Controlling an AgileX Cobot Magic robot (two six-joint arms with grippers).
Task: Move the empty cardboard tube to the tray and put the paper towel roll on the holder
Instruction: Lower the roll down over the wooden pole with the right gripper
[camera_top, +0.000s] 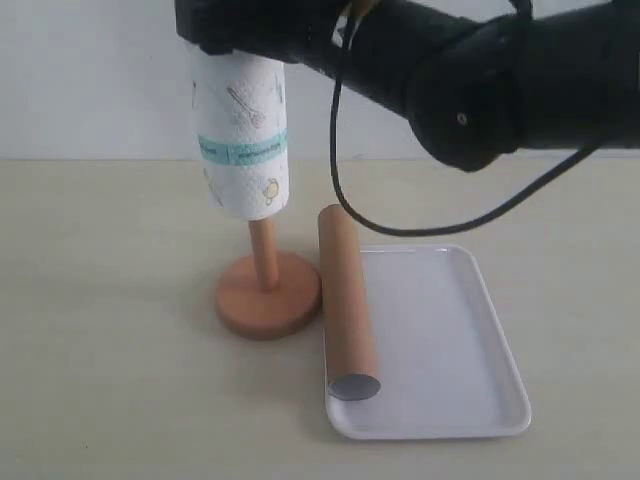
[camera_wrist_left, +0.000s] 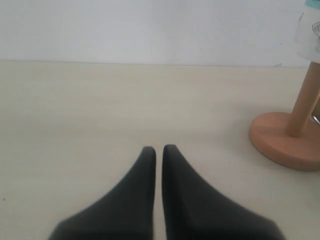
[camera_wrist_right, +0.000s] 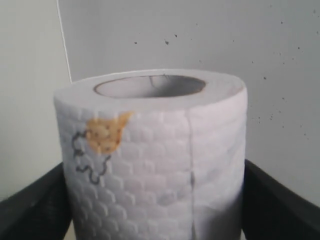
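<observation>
I am on the second half of the job: my right gripper is clamped on the paper towel roll, a finger pressed into each side of it, and I hold it upright over the holder. In the exterior view the roll's lower end hangs above the round base with a stretch of bare pole showing beneath it, so the pole's top looks to be already inside the core, though I cannot see it there. The first half looks done: the empty cardboard tube lies on its side along the 9 o'clock rim of the tray, running from 12 toward 6 with its open grey end nearest the camera; it sits just beside the holder's base, at about 3 o'clock from it. My left gripper is idle over the bare table, fingers drawn nearly together with only a slit between them and nothing in it. As I judge it, the next move calls for a straight lowering, keeping the core centred on the pole so it does not bind, then spreading the fingers once the roll rests on the base.
</observation>
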